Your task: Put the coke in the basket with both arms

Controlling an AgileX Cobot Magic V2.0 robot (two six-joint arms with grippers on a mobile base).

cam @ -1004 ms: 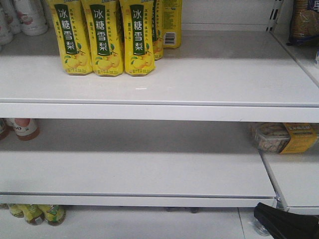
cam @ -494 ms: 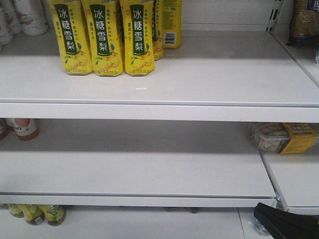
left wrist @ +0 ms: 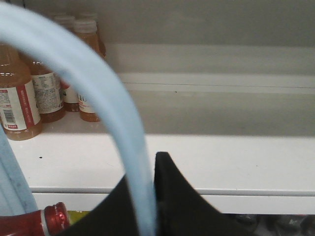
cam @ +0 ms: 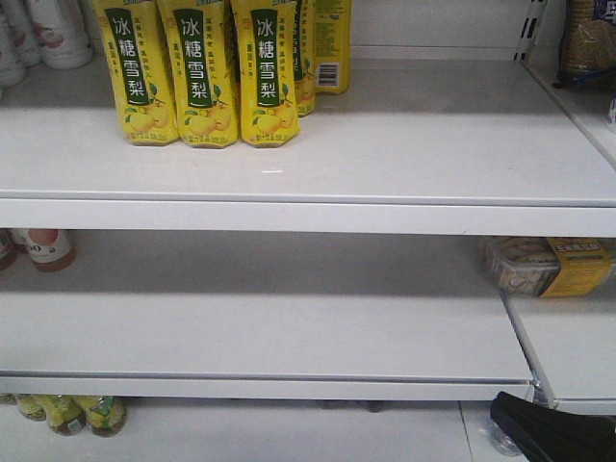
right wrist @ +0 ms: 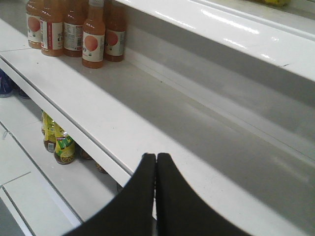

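yellow pear-drink bottles on white shelf; orange bottles

Three yellow pear-drink bottles stand in a row at the upper left of the top white shelf, with more yellow packs behind them. On the middle shelf, an orange bottle sits at the far left. A clear packaged food tray with a yellow label lies on the right. Green-labelled bottles show below at the left. A black arm part enters the lower right corner.
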